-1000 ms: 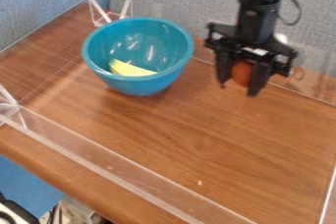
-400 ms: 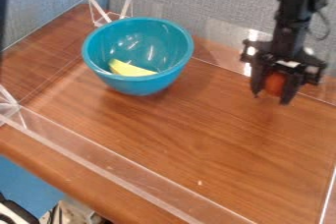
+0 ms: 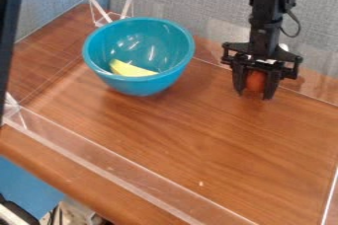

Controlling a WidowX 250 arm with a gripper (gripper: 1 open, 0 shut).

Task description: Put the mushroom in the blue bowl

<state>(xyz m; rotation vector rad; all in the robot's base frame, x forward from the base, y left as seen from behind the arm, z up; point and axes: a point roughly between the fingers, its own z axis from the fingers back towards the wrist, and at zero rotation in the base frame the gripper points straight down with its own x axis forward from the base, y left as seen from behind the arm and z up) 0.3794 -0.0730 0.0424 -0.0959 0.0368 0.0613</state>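
- Camera view, 1 moment: the gripper (image 3: 260,79) points straight down over the right part of the wooden table (image 3: 158,130), and a reddish-brown shape between its dark fingers (image 3: 242,76) reads as the mushroom (image 3: 256,81) — the fingers look closed in on it, with little gap either side.
- Whether the mushroom hangs fully in the grip or rests on the wood is not clear; the fingertips sit very low, close to the tabletop.
- The blue bowl (image 3: 140,57) stands well apart, toward the left and back, with a flat yellow piece (image 3: 130,69) already lying inside it.
- Risk 1: the hold looks shallow, on a small rounded cap — a quick lift or sideways swing could let the toy twist out and roll across the table.
- Risk 2: if the carry is too low, the fingers or the mushroom could strike the bowl's near rim and push the bowl along, since nothing appears to pin it down.
- Risk 3: the clear plastic wall (image 3: 294,91) runs just behind the gripper; a drift backward could knock against it.
- Risk 4: letting go from high above the bowl might bounce the light toy off the glossy inside or the yellow piece and out over the rim.
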